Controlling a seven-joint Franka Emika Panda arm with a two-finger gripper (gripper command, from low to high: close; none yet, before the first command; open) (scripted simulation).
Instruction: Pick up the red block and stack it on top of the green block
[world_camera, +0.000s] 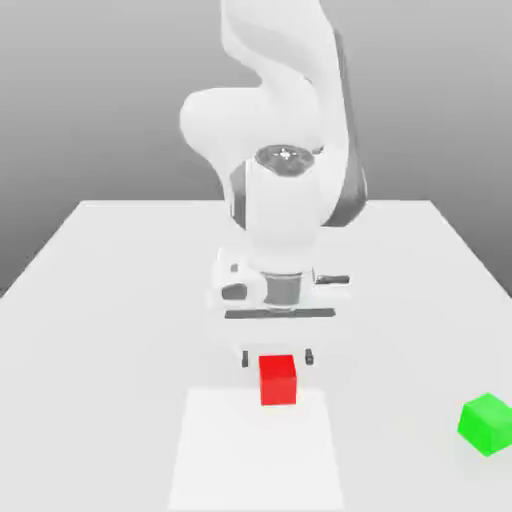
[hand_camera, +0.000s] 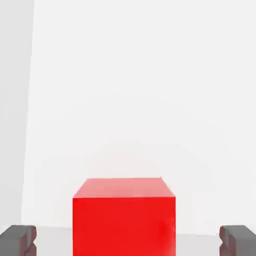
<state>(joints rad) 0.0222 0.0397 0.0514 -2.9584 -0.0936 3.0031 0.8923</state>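
The red block (world_camera: 278, 380) sits on the white counter (world_camera: 90, 330), just in front of the tool (world_camera: 276, 357) and centred between its 2 dark fingers (hand_camera: 19, 239), touching neither. The tool is spread wide and holds nothing. The green block (world_camera: 487, 423) lies well apart, at about 4 o'clock from the red one in the exterior view.

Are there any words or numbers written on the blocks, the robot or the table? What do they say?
None: no word, number or sign can be read anywhere.
The red block has plain faces.
The green block is plain too.
The white arm and the white table carry no label, and neither does the open pincer.
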